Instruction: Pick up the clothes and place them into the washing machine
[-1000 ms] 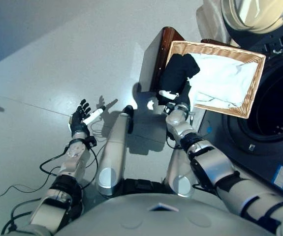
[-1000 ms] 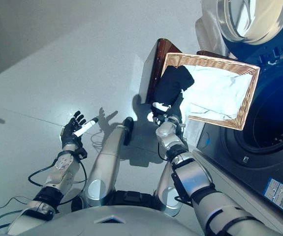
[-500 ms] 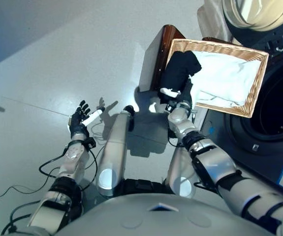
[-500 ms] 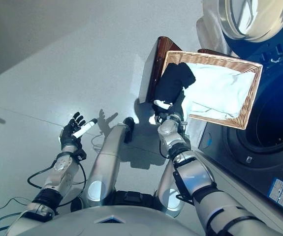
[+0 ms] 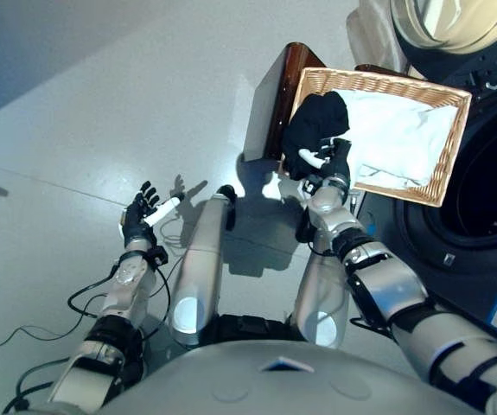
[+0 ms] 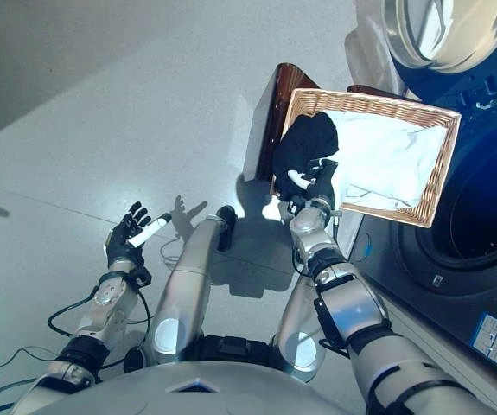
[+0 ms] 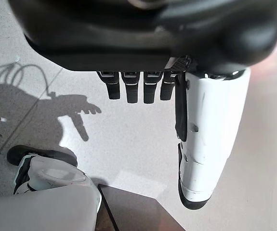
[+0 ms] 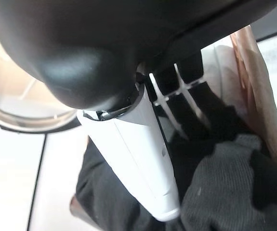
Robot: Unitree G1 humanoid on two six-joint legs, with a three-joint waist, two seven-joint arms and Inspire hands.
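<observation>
Washing machine [image 5: 481, 186] stands with its drum open just past the right hand [image 5: 328, 169], beside the wicker basket [image 5: 445, 164] that hand reaches into. White cloth [image 5: 395, 138] fills the basket beyond the hand's fingers, and the black garment [image 5: 310, 125] lies bunched at the near corner, touching the fingers, though whether they clasp it I cannot tell. Left hand [image 5: 140, 212] hangs well apart over the floor [image 5: 101, 112], fingers relaxed and holding nothing.

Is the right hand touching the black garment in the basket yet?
Touching. The right wrist view shows the right hand with its fingers down on the black garment inside the wicker basket; no gap shows.

The right hand [image 5: 330, 164] reaches forward with fingers [image 8: 196, 103] closing, while the left hand [image 5: 140, 212] hangs low, fingers straight.
</observation>
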